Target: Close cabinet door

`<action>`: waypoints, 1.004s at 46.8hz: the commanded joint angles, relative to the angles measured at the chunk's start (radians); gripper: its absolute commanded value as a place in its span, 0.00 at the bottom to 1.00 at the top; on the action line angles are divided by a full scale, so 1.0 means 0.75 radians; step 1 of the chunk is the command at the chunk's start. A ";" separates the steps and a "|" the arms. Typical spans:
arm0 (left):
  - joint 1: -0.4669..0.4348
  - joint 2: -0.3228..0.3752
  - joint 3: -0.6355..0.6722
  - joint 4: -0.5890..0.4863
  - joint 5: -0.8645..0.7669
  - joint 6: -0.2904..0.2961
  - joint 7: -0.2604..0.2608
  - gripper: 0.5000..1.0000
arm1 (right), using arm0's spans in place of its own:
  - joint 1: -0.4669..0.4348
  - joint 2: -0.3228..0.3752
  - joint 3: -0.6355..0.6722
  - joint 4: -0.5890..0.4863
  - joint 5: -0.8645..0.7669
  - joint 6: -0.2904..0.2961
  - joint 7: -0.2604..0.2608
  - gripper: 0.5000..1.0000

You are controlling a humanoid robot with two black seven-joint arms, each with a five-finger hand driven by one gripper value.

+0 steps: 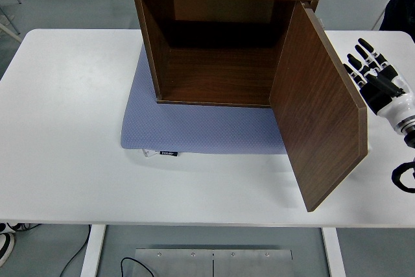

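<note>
Cabinet door (pixel 318 105), dark walnut-veneer panel, hinged on the right side of an open-fronted wooden box cabinet (pixel 224 37) — standing wide open, swung out toward the table's near edge.
Cabinet sits on a blue-grey fabric mat (pixel 194 131) atop the white table (pixel 65 128). My right hand (pixel 376 72), fingers spread and empty, hovers just beside the door's outer face, apparently not touching. Step: approach. Next I judge: press the outer face leftward, sweeping it shut.
</note>
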 commanded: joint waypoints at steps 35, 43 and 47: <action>0.031 0.000 0.001 0.000 0.006 0.000 0.000 1.00 | -0.015 -0.005 0.000 0.000 0.000 0.008 0.000 1.00; 0.031 0.000 0.001 0.000 0.006 0.000 0.000 1.00 | -0.015 -0.005 0.000 -0.004 0.000 0.004 0.000 1.00; 0.031 0.000 0.001 0.002 0.006 0.000 0.000 1.00 | -0.013 -0.005 0.000 -0.006 0.000 0.004 0.002 1.00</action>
